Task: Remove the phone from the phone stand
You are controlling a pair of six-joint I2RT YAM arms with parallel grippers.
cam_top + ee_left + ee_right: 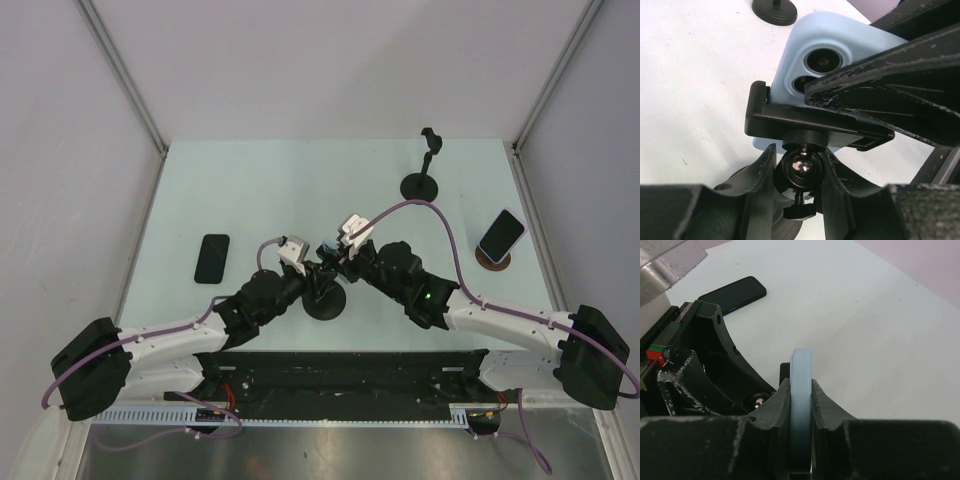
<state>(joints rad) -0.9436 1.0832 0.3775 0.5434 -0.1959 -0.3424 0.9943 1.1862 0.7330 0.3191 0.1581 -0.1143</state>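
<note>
- Pinching the light-blue phone (801, 365) edge-on, the right pincer (801, 392) was narrow, one finger on each flat face of the case.
- The left pincer (799, 167) was closed on the ball joint (801, 169) of the phone stand (326, 305), just under its black clamp (805, 122).
- The phone sat in that clamp at the middle of the worktop (260, 190), between the two arms, with its camera lenses turned toward the left wrist.
- It looked stiff and fairly light, with glass that would not forgive a drop. The rubbery case probably gave good friction, so the flat faces seemed the right place to hold.
- The clamp likely gripped firmly, so a pull out of its mouth would suit better than a twist.
- No bowl or box was in sight, only holders: the clamp held the phone, and a second phone (500, 237) leaned on a brown disc (490, 260) at the right.
- A black phone (212, 258) lay flat at the left, and a spare stand (424, 175) stood at the far side.
</note>
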